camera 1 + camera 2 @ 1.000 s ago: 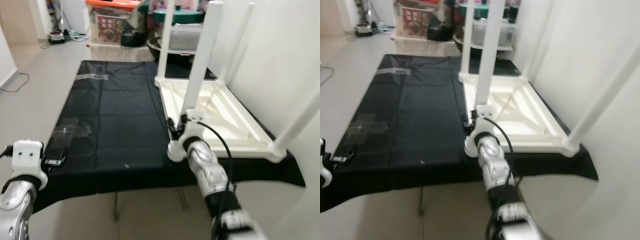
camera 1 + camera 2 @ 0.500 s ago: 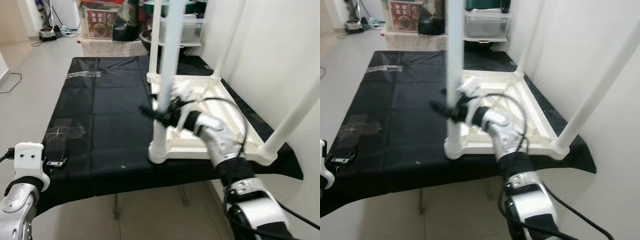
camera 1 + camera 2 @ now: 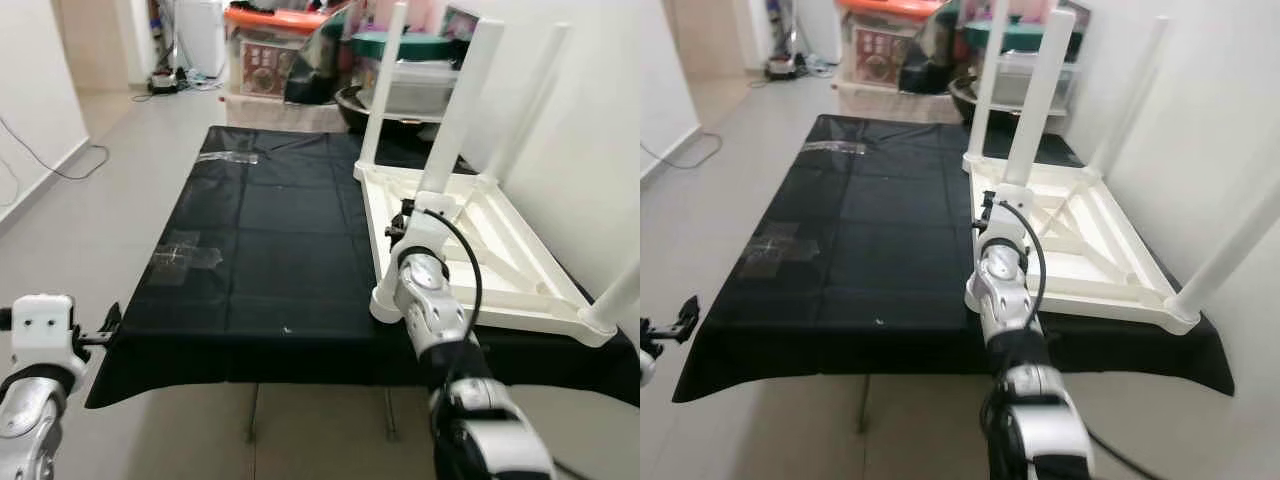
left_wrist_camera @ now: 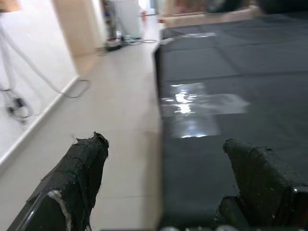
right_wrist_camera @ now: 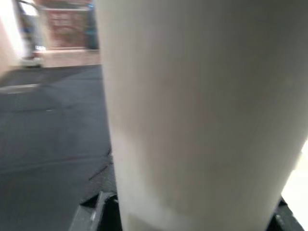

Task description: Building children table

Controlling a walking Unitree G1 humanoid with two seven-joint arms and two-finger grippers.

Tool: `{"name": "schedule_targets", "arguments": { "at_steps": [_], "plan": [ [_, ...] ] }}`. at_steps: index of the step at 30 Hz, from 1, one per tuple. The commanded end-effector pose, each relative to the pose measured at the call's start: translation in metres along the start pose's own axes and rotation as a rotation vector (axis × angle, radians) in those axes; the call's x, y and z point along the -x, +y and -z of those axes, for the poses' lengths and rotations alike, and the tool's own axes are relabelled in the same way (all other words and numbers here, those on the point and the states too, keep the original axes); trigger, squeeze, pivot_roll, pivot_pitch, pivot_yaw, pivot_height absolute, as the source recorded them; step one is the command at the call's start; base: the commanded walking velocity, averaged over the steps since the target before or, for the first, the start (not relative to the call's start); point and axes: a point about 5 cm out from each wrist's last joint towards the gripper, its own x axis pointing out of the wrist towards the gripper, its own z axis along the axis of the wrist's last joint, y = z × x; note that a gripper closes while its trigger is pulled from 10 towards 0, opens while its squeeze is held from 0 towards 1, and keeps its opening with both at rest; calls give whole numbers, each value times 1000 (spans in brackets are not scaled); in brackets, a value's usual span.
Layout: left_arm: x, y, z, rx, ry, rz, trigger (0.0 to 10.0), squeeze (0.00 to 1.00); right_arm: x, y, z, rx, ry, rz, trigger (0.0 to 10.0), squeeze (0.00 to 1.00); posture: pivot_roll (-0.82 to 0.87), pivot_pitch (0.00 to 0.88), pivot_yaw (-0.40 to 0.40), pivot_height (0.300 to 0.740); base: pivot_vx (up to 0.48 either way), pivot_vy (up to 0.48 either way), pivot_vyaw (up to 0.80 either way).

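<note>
Left eye view shows a white children's table [image 3: 480,245] lying upside down on the right side of a black-covered desk [image 3: 260,240], legs pointing up. The right end effector [image 3: 405,222] sits against the near-left leg [image 3: 455,115] near its base; whether its fingers close on it cannot be told. The left end effector [image 4: 163,187] hangs open off the desk's near-left corner, holding nothing.
</note>
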Motion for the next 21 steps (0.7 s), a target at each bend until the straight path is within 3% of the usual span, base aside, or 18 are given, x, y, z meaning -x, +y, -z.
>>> {"name": "schedule_targets", "arguments": {
  "at_steps": [1, 5, 6, 7, 9, 13, 14, 15, 16, 19, 21],
  "plan": [
    [-3, -3, -1, -12, 0, 21, 10000, 0, 6, 12, 7, -42, 22, -146, 10000, 1000, 95, 0, -93, 740, 0, 0, 0],
    [-3, -3, -1, -10, 0, 21, 10000, 0, 2, 21, -11, -47, -73, -283, 10000, 1000, 94, 0, -89, 740, 0, 0, 0],
    [-4, -3, -1, -10, 0, 22, 10000, 0, -3, 25, -22, -25, -115, -365, 10000, 153, 96, 0, -87, 740, 0, 0, 0],
    [-5, -3, 0, -10, 1, 23, 10000, 0, -13, 26, -31, -12, -119, -408, 10000, 0, 96, 0, -87, 740, 0, 0, 0],
    [-6, -4, 0, -10, 2, 25, 10000, 0, -25, 25, -45, 11, -136, -458, 10000, 0, 97, 0, -89, 740, 0, 0, 0],
    [-6, -4, 0, -2, -2, 20, 10000, 0, -24, 30, -61, 33, -212, -692, 10000, 0, 105, 0, -95, 740, 0, 0, 0],
    [-7, -4, 0, 0, -3, 18, 10000, 0, -22, 31, -57, 52, -183, -788, 10000, 0, 99, 0, -93, 740, 0, 0, 0],
    [-7, -4, 0, 0, -3, 18, 10000, 0, -22, 31, -57, 52, -183, -788, 10000, 0, 99, 0, -93, 740, 0, 0, 0],
    [-7, -5, 0, 1, -4, 18, 10000, 0, -18, 33, -45, 92, -126, -896, 10000, 0, 115, 0, -103, 740, 0, 0, 0],
    [-8, -6, 0, -5, -4, 20, 10000, 0, -12, 38, -31, 142, -79, -993, 10000, 0, 124, 0, -108, 740, 0, 0, 0],
    [-7, -6, 1, -9, -4, 19, 10000, 0, -16, 42, -21, 167, -37, -919, 0, 0, 124, 0, -110, 740, 0, 0, 0]
  ]
}}
